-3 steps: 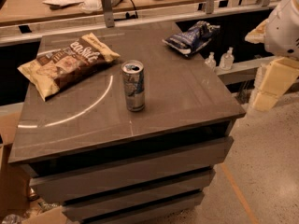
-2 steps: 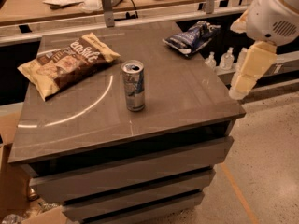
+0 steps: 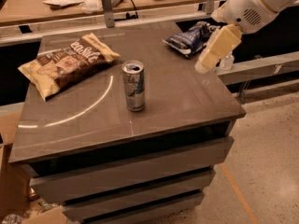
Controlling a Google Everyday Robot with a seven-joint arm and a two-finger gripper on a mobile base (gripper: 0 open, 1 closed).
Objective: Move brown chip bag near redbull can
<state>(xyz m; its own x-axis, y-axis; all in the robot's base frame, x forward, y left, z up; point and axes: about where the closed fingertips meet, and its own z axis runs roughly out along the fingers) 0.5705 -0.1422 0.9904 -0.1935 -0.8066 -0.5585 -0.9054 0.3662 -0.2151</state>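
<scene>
Currently | brown bag (image 3: 67, 64) left on table (image 3: 187, 106), can (image 3: 133, 85) centre, apart | blue bag (image 3: 189, 37) back-right | gripper (image 3: 212, 52) beside it, open and empty | has moved inward since earlier.

White script on brown chip bag (image 3: 70, 64), only "Salt" legible

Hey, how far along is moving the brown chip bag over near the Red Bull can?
Nothing looks done: the brown chip bag lies at the table's back left, apart from the upright redbull can. In hand: the gripper hovers over the right edge beside the blue bag, well away from the brown bag. Left: reach the brown bag, grasp it, set it by the can.
</scene>
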